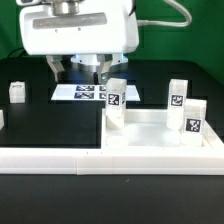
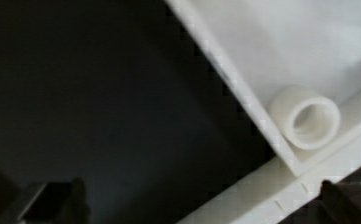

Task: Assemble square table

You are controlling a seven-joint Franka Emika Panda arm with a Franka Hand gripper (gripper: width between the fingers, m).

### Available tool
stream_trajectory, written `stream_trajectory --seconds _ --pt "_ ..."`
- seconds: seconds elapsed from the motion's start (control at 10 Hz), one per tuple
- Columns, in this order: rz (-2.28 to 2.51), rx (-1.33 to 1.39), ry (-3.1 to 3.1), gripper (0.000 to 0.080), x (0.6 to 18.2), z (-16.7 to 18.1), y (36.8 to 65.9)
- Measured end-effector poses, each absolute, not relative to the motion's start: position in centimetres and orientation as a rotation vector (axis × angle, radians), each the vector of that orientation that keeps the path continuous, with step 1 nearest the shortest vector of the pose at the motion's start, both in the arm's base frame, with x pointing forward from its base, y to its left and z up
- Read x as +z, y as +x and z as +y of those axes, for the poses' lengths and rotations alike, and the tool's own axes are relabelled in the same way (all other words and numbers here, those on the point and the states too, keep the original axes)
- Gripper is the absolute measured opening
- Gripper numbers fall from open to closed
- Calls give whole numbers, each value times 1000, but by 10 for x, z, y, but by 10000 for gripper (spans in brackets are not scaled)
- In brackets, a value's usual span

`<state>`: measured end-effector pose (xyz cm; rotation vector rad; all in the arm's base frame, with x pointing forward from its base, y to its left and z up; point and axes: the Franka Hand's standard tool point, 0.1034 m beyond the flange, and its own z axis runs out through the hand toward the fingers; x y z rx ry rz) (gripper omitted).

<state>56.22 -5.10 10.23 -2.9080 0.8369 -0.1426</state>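
Observation:
The square table's white tray-like top (image 1: 150, 138) lies at the exterior view's right, against the long rail. Three white tagged legs stand upright at its corners: one at the far left corner (image 1: 115, 98), one at the far right (image 1: 177, 95), one at the near right (image 1: 193, 117). The wrist view shows a corner of the top (image 2: 248, 50) with an empty round socket (image 2: 312, 118). My gripper (image 1: 88, 72) hangs above the black table, left of the top. It is open and holds nothing (image 2: 198, 205); its dark fingers (image 2: 52, 200) show at that view's edge.
A long white low rail (image 1: 60, 158) runs along the front and crosses the wrist view (image 2: 248, 195). The marker board (image 1: 72, 93) lies flat behind the gripper. Another tagged leg (image 1: 17, 91) stands at the far left on the black table; a white piece (image 1: 1, 118) peeks in at the left edge.

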Motion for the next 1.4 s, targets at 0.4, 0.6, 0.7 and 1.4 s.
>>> stream_trajectory --seconds 0.4,0.6,0.7,1.4 --pt "740 -145 -2938 649 101 -52 562" --pt "632 -127 -2962 649 89 -74 541" --pt "616 -93 -2975 649 82 -94 520" --pt "586 -23 -3024 649 67 -162 467"
